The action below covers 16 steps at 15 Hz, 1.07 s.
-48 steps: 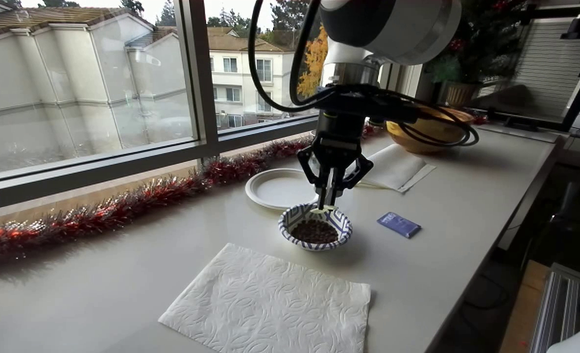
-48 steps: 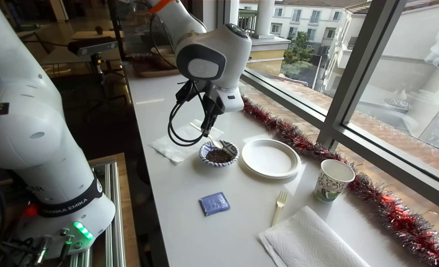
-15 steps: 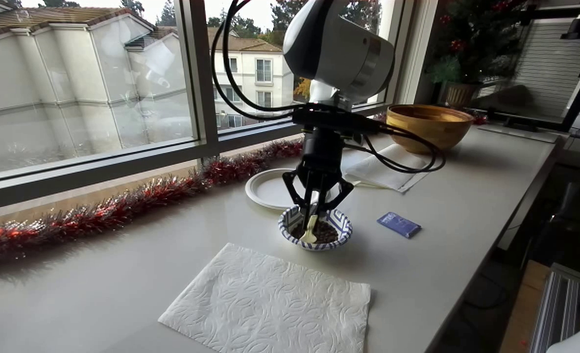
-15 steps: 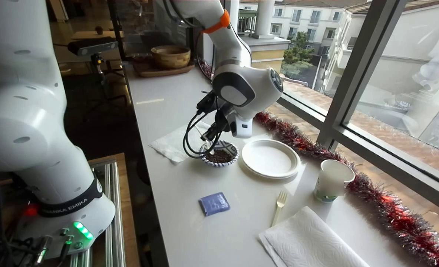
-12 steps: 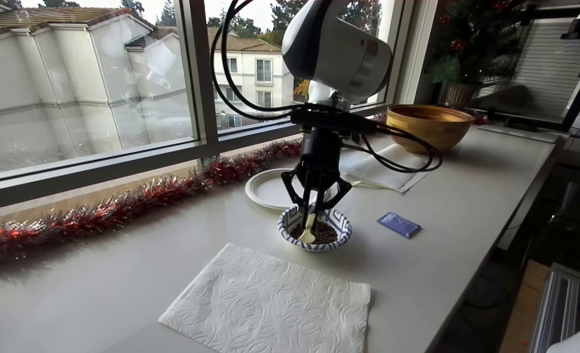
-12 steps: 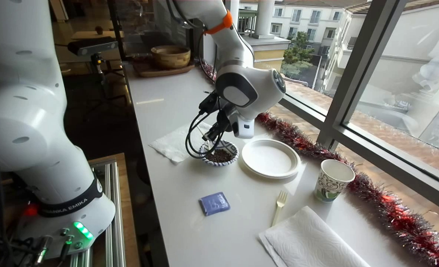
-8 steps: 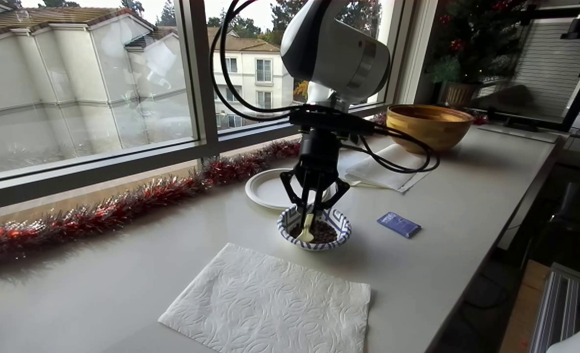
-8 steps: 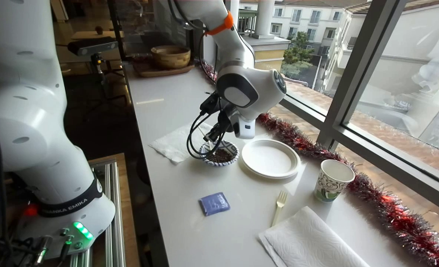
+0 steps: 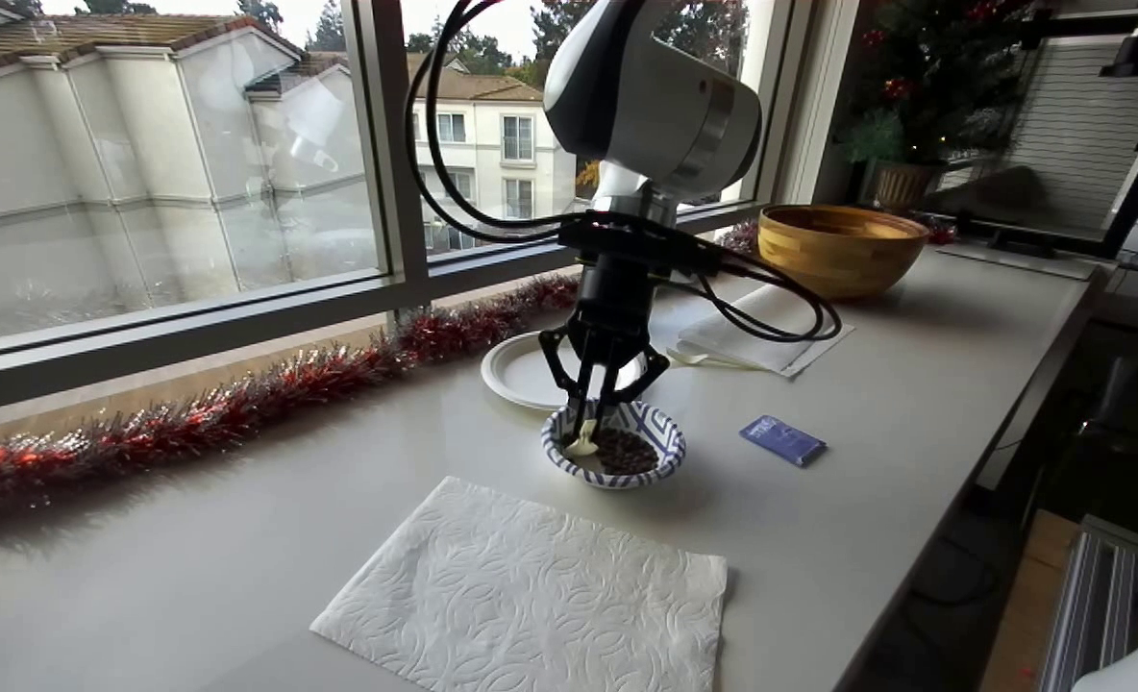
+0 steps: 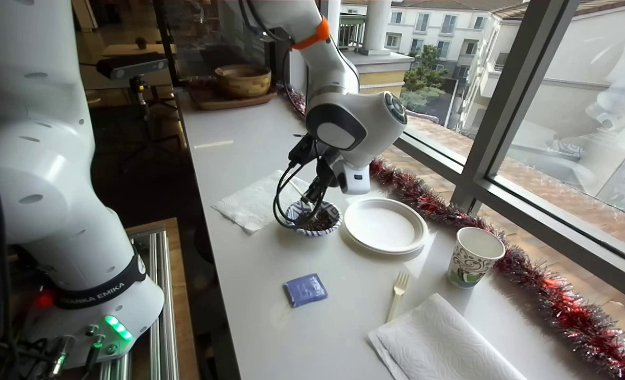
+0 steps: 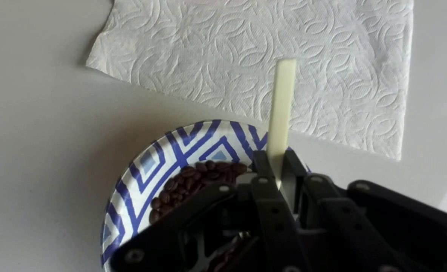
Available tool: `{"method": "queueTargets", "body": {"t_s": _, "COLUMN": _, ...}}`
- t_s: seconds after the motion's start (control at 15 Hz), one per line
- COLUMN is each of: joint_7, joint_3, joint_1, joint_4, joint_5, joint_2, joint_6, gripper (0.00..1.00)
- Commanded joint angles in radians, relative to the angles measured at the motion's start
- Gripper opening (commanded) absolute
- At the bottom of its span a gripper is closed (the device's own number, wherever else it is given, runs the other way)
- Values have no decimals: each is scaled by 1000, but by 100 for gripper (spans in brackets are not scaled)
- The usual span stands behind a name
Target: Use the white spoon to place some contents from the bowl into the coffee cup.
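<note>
Gripper [image 11: 277, 162] has the white spoon [image 11: 282, 102] pinched tight, scoop end mostly blocked in wrist view. In an exterior view, it's further up-left in the bowl [image 9: 662, 434] now.

- We get daylight from the window [image 9: 175, 183].
- The room [image 10: 128, 119] far left lies dim in an exterior view.
- Wrist view: soft shadow left of the bowl [image 11: 163, 162].

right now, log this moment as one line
claw: shut on white spoon; spoon: in or over patterned bowl, load unclear; bowl: dark beans inside; coffee cup: upright, apart from claw
</note>
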Motion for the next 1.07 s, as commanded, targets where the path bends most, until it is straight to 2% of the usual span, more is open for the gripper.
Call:
{"method": "queueTargets", "body": {"t_s": 0.0, "joint_7": -43, "joint_3": 17, "joint_1": 8, "joint_4": -25, "joint_5": 16, "joint_2": 17, "joint_6": 93, "gripper": 3}}
{"method": "queueTargets", "body": {"t_s": 0.53, "joint_7": -10, "joint_3": 53, "joint_1": 55, "joint_4": -116, "joint_5": 4, "joint_2": -8, "joint_6": 359, "gripper": 3}}
{"method": "queueTargets", "body": {"t_s": 1.0, "joint_7": -14, "joint_3": 80, "joint_1": 70, "joint_4": -177, "joint_5": 5, "joint_2": -34, "joint_6": 513, "gripper": 3}}
